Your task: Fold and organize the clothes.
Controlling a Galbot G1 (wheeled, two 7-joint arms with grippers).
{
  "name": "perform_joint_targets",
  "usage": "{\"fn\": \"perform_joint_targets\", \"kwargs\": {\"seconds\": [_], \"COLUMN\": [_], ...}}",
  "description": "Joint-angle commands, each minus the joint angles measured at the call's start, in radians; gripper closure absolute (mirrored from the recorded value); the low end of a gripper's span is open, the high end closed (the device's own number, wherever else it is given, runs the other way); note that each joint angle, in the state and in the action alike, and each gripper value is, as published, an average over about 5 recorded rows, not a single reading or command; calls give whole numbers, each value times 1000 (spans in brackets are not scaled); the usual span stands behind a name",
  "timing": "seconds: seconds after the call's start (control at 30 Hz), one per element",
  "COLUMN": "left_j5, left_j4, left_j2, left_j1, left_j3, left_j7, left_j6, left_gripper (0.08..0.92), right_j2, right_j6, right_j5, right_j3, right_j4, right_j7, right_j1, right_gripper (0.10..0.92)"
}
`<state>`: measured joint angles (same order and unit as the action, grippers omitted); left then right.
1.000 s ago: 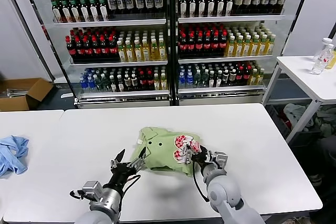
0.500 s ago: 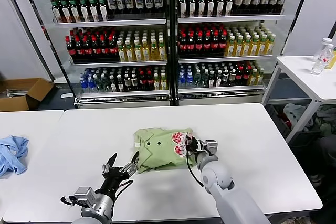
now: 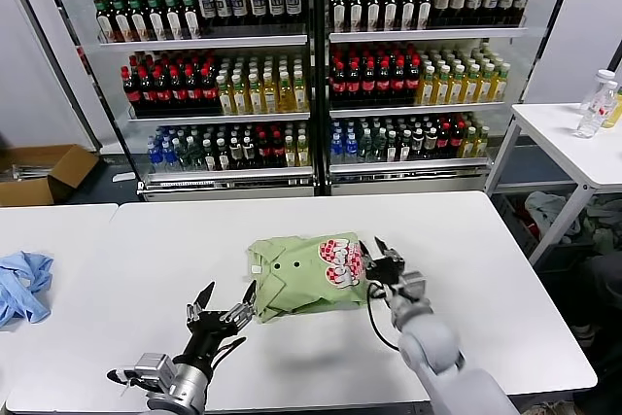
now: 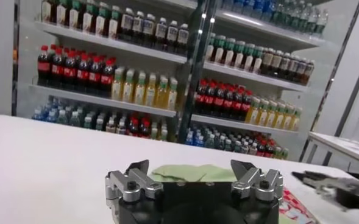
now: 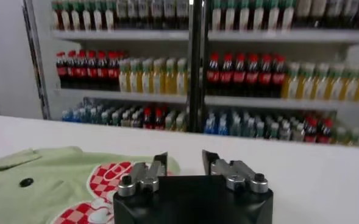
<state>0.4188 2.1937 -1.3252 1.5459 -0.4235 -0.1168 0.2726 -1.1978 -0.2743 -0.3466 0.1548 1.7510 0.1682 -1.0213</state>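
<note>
A: Where is the shirt (image 3: 303,274)?

B: Folded into a loose bundle at the middle of the desk (image 3: 466,240), print facing the right gripper (image 3: 381,258).

A: And the fingers?

B: Both spread wide, holding nothing. The right gripper sits just beside the printed edge; the left gripper (image 3: 222,306) hangs near the front corner.

A: Risk?

B: A careless nudge could push the slack folds open.

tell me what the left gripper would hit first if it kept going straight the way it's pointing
Most likely the T-shirt. The open left gripper points forward and rightward at the near left edge of the folded shirt, with only bare table between them; exact depth is unclear.
</note>
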Motion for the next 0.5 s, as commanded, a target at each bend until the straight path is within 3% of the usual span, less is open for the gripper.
{"fn": "perform_joint_targets", "kwargs": {"seconds": [0.03, 0.2, 0.4, 0.5], "left_j5": [-77, -71, -87, -96], "left_j4": [32, 69, 94, 99], "left_j2": [-5, -33, -39, -40], "left_j1": [35, 58, 84, 95], "left_j3": [7, 4, 2, 5], "left_j7": [3, 1, 2, 3], "left_j6": [-24, -26, -40, -48], "left_gripper": [177, 177, 177, 177], "right_j2": [34, -21, -39, -39], "right_j6": [184, 187, 172, 162], "right_j5": [220, 296, 259, 222], "right_j3": [215, 236, 249, 255], "right_j4": [392, 426, 450, 454], "right_j7": [-80, -73, -44, -35], "right_j1": [-436, -501, -544, -548], "right_gripper": [556, 408, 246, 210]}}
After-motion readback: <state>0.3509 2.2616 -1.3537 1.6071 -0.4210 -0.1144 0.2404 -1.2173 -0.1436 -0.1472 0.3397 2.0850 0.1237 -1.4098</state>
